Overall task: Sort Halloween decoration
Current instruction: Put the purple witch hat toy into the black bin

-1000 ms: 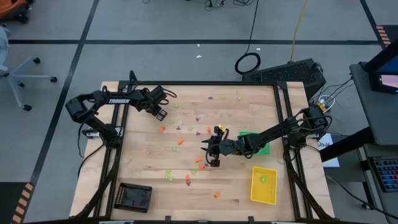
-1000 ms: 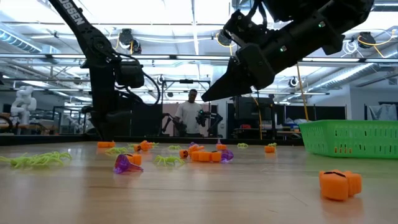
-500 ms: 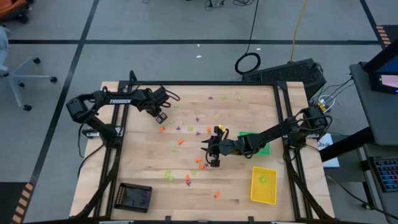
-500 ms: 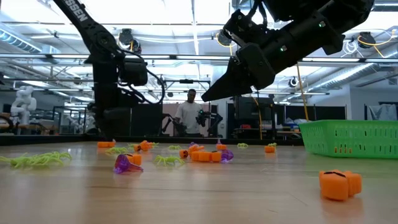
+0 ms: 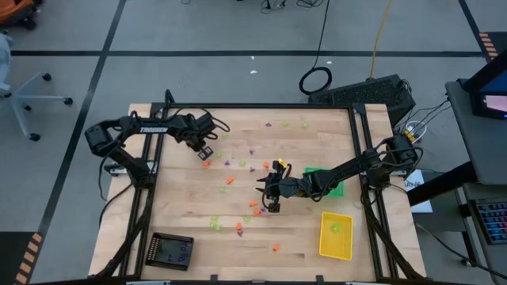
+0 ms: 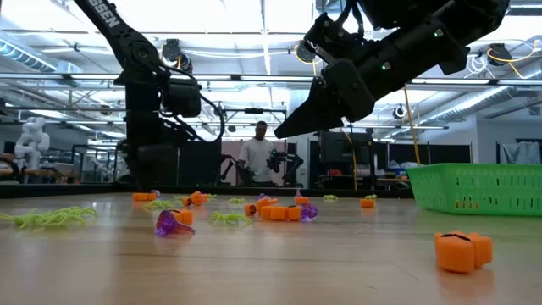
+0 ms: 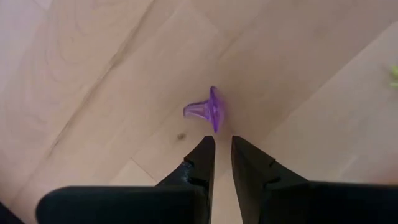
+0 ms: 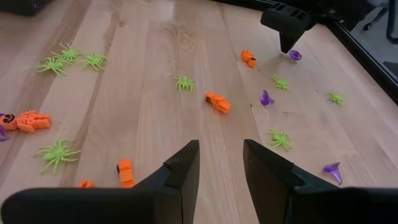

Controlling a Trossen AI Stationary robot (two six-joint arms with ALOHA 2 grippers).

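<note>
Small orange, purple and lime green trinkets (image 5: pixel 230 180) lie scattered over the middle of the wooden table. My left gripper (image 5: pixel 204 150) hangs at the far left of the scatter, pointing down. In the left wrist view its fingers (image 7: pixel 222 142) stand narrowly open just short of a purple cone-shaped trinket (image 7: pixel 206 110) that lies on its side on the wood; the right wrist view shows this gripper (image 8: pixel 287 28) above a purple piece (image 8: pixel 295 55). My right gripper (image 5: pixel 269 198) hovers open over the middle of the table (image 8: pixel 221 149), above orange pieces and green spiders (image 8: pixel 185 81).
A green tray (image 5: pixel 336 188) lies under my right arm, a yellow tray (image 5: pixel 335 235) with a green piece sits near the right near corner, and a black tray (image 5: pixel 172 249) near the left near corner. Beyond the table a person (image 6: pixel 258 157) stands.
My left gripper has moved a little toward the table's near edge, closing on the purple trinket. My right arm has kept still, and no trinket has moved.
</note>
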